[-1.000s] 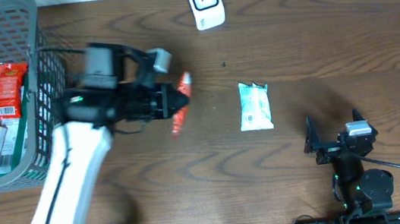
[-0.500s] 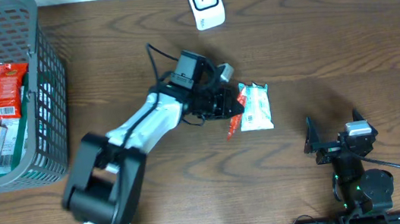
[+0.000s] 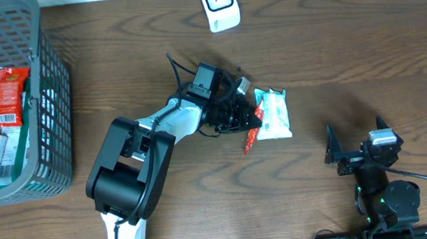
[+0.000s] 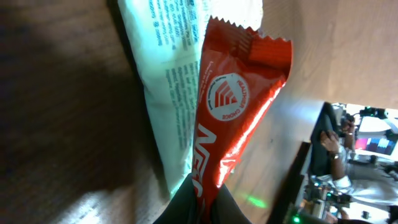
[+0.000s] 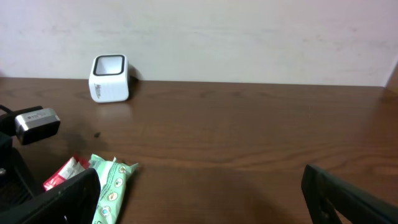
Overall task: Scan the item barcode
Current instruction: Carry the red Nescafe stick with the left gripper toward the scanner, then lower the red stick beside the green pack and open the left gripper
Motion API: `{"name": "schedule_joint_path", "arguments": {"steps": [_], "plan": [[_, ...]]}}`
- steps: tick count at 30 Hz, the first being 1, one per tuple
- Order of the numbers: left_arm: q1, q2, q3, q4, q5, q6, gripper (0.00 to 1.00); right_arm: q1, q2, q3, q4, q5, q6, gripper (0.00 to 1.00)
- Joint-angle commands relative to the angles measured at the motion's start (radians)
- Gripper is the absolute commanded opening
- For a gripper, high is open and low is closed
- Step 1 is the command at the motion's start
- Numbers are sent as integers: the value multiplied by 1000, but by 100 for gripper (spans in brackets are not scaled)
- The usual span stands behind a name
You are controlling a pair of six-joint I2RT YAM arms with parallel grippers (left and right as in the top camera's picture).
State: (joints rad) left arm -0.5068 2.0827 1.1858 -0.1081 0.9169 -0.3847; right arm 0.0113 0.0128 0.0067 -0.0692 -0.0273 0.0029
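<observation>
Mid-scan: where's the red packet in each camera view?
Overhead: red packet near the centre, at the left edge of the white packet.
Left wrist: red packet fills the middle, rising from the bottom edge, in front of the white packet.
Right wrist: red packet at lower left, just left of the white packet.
Shared landmark: the white packet.
</observation>
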Motion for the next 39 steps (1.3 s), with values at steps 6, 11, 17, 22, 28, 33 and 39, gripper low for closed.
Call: {"name": "schedule_joint_path", "arguments": {"steps": [6,11,17,22,28,33,39], "plan": [[6,10,0,-16,-129,81,22,-11,-4,-1,-3,-4,-11,99],[8,10,0,-25,-174,100,30,-11,-4,-1,-3,-4,-11,99],[40,-5,0,-31,-174,100,33,-11,-4,-1,-3,-4,-11,99],[61,-32,0,-56,-204,100,37,-11,-4,-1,-3,-4,-11,99],[61,-58,0,-74,-279,108,39,-11,-4,-1,-3,-4,-11,99],[61,-108,0,-74,-282,107,39,-11,-4,-1,-3,-4,-11,99],[61,-213,0,-114,-369,107,40,-11,-4,-1,-3,-4,-11,99]]}}
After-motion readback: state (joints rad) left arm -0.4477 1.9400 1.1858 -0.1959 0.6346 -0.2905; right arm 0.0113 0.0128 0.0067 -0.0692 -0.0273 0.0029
